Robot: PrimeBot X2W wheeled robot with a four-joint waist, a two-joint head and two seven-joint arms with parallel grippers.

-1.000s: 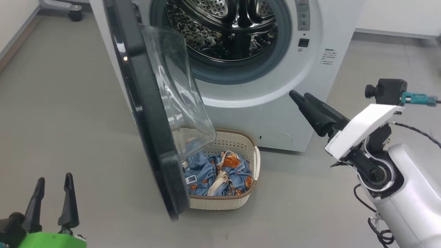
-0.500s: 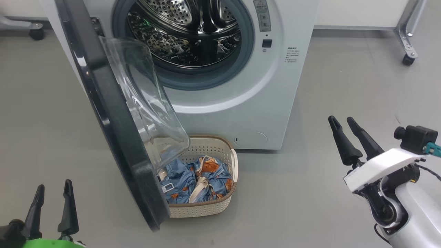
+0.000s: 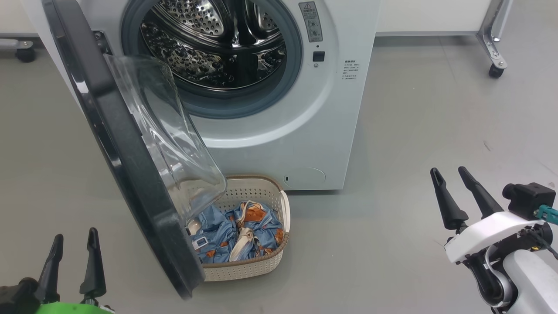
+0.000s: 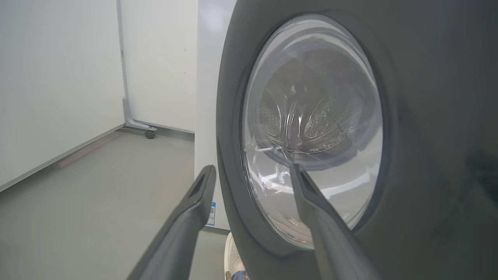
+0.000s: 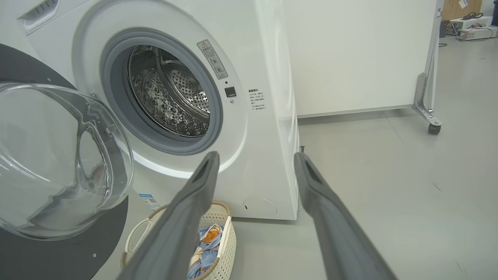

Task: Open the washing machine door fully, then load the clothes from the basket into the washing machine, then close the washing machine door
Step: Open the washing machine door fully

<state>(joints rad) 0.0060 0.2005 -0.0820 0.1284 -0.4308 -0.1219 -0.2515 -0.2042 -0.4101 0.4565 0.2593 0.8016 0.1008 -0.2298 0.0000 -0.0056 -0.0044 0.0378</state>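
You face the washing machine (image 3: 305,131), its door (image 3: 122,170) swung only partway and overhanging the basket (image 3: 244,271) of clothes (image 3: 226,235) on the floor (image 3: 392,131) before it, so your left gripper (image 3: 75,234) and right gripper (image 3: 448,170), both spread and empty, could strike the glass bowl (image 3: 165,144) when reaching down.

The floor (image 3: 414,131) is grey and smooth. Behind it is a white wall (image 5: 350,54). A shiny metal leg (image 3: 488,41) stands on a small black wheel (image 3: 494,71) (one more wheel (image 3: 24,54) sits far over on the other side).
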